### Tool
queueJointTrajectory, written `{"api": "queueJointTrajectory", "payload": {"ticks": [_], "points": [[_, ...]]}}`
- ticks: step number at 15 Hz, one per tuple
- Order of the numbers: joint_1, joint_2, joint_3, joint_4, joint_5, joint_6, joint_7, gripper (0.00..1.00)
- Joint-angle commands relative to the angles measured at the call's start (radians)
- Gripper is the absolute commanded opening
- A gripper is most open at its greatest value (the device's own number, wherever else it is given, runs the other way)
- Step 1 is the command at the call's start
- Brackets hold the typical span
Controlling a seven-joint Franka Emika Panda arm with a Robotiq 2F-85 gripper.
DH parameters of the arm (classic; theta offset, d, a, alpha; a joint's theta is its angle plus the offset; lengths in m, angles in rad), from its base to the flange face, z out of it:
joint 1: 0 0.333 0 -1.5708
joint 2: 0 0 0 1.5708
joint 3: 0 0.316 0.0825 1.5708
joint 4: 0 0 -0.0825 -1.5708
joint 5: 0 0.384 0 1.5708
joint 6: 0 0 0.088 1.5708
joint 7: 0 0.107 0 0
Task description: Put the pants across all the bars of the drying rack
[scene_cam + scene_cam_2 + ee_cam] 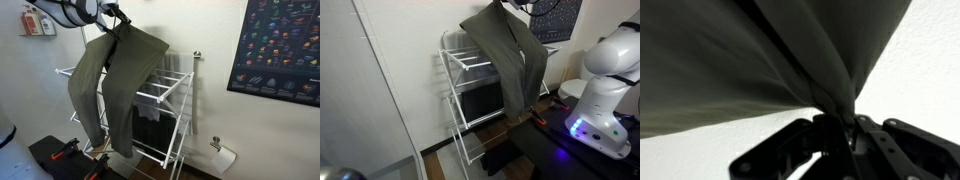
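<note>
The drying rack [172, 120] stands by the wall, and in both exterior views its flat top carries nothing of the task yet. The pants [108, 75] are the next biggest thing. They hang in the air from one high point above the near end of the rack, and both legs fall down long at its side. From another angle the pants [508, 55] cover one end of the top, but I cannot tell if the cloth touches a rod there or only hangs in front of it.

So I judge the lifting as done and the laying as not yet done. The bars [165, 85] show white and bare across most of the top. What is left is to carry the cloth over all of them and lower it so that it lies across.

For containers, I see bottles on a small shelf. The rack holds something too: a dark shape [480, 102] sits inside its frame under the top. Whether it hangs or stands I cannot tell.

My claw [840, 125] is clenched on a bunched fold of the pants. In the wrist view the fabric spreads away from that pinch. In an exterior view the claw [118, 16] is at the top edge, above the rack.
</note>
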Motion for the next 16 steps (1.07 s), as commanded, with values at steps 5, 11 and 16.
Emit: {"api": "queueJointTrajectory", "payload": {"ticks": [5,11,16], "points": [[0.039,-0.018,-0.072,0.079,0.006,0.01,0.003,0.02],[0.024,-0.018,-0.049,0.045,-0.018,0.045,-0.017,0.02],[0.217,-0.021,-0.116,-0.041,0.049,-0.026,-0.166,0.02]]}}
